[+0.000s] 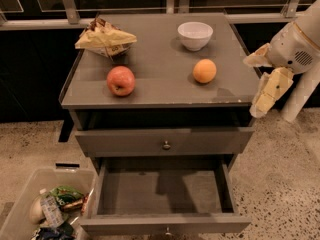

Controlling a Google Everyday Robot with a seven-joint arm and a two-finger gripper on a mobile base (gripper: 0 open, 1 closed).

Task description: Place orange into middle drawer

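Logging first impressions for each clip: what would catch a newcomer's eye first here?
The orange sits on the cabinet top, right of centre, with a red apple to its left. Below, the middle drawer stands pulled out. The gripper hangs beside the cabinet's right edge, apart from the orange.
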